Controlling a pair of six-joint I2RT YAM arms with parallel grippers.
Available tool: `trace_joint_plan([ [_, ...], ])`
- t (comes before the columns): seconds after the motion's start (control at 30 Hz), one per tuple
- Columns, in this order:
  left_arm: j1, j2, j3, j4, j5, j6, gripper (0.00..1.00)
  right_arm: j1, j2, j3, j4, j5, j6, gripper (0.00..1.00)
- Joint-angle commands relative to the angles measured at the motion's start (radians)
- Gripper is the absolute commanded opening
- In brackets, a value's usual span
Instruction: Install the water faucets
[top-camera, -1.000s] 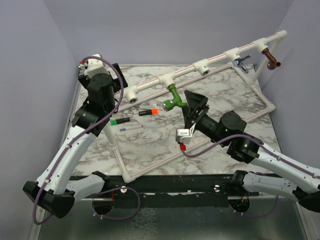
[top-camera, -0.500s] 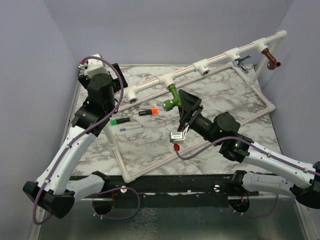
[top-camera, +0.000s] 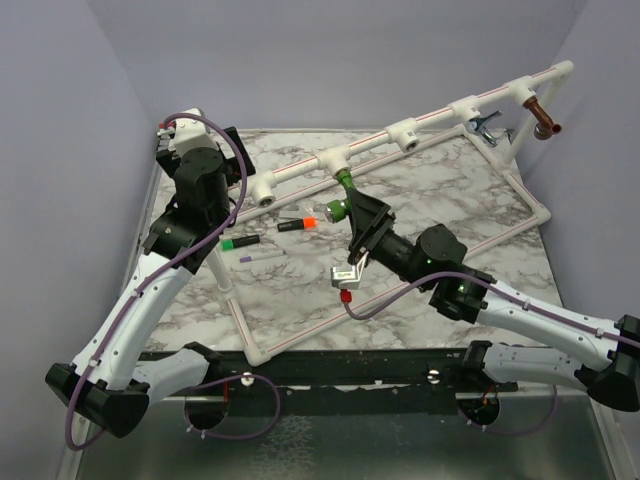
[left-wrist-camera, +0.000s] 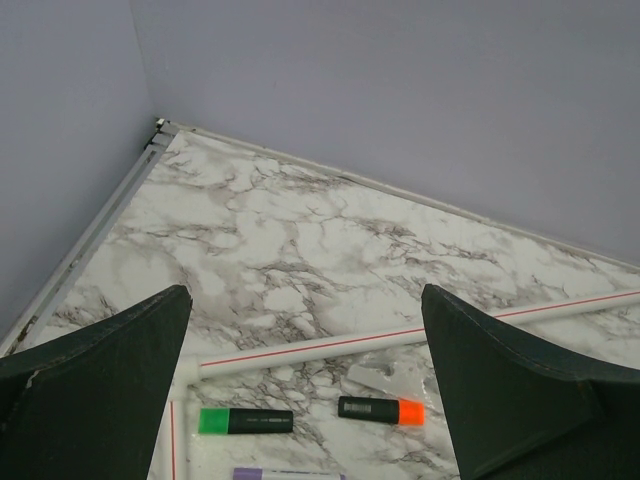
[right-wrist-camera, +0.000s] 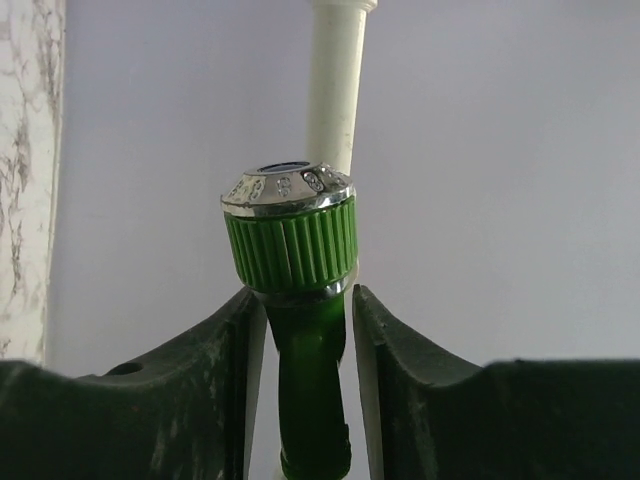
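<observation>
Lavender walls all round and a marble-look tabletop (top-camera: 450, 190), so a pretty plain backdrop.

The right gripper (right-wrist-camera: 305, 295) has its two fingers (right-wrist-camera: 180, 400) on either side of the neck of the green faucet (right-wrist-camera: 290, 250), just under the ribbed knob with the shiny cap. The left finger looks like it's touching. The right one maybe has a sliver of light next to it, so honestly I can't tell if it's properly pinching or just hugging the neck.

From the top view, the faucet's far end meets a white tee fitting (top-camera: 333, 158) on the long white pipe (top-camera: 298, 172) that runs diagonally over the tabletop.

Just to the left of the faucet, an orange-capped marker (top-camera: 297, 222) lies flat, with a green-capped marker (top-camera: 240, 243) a bit further left.

The left gripper (left-wrist-camera: 305, 340) is spread wide with nothing in it, up near the far left corner and looking down on those markers.

Way over at the right end of the pipe sit the chrome faucet (top-camera: 485, 125) and the copper faucet (top-camera: 545, 120), well apart from both grippers.
</observation>
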Motion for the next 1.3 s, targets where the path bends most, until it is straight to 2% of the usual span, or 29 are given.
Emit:
trace_joint_plan([
  [0.0,-0.043,0.036,-0.107,-0.336,0.149,0.039,0.99,0.007,0.012,-0.018,0.054,-0.009,0.029,0.37],
  [0.07,-0.043,0.037,-0.107,-0.336,0.150,0.039,0.99,0.009,0.018,-0.023,0.074,-0.008,0.049,0.25],
  [0.17,-0.043,0.036,-0.107,-0.336,0.149,0.039,0.99,0.016,0.026,-0.045,0.128,-0.003,0.081,0.02],
  [0.2,-0.043,0.035,-0.107,-0.337,0.149,0.039,0.99,0.022,0.029,-0.059,0.156,0.003,0.089,0.01],
  [0.37,-0.043,0.037,-0.108,-0.337,0.147,0.039,0.99,0.057,0.056,-0.116,0.337,0.053,0.198,0.00],
  [0.53,-0.043,0.035,-0.110,-0.336,0.143,0.040,0.99,0.113,0.103,-0.123,0.535,0.184,0.441,0.00],
  [0.77,-0.043,0.035,-0.112,-0.336,0.142,0.040,0.99,0.149,0.129,-0.015,0.518,0.376,1.025,0.00],
  [1.0,-0.043,0.035,-0.110,-0.336,0.144,0.040,0.99,0.149,0.128,0.012,0.492,0.463,1.539,0.01],
  [1.27,-0.043,0.031,-0.112,-0.335,0.148,0.037,0.99,0.149,0.141,0.008,0.481,0.581,1.997,0.01],
])
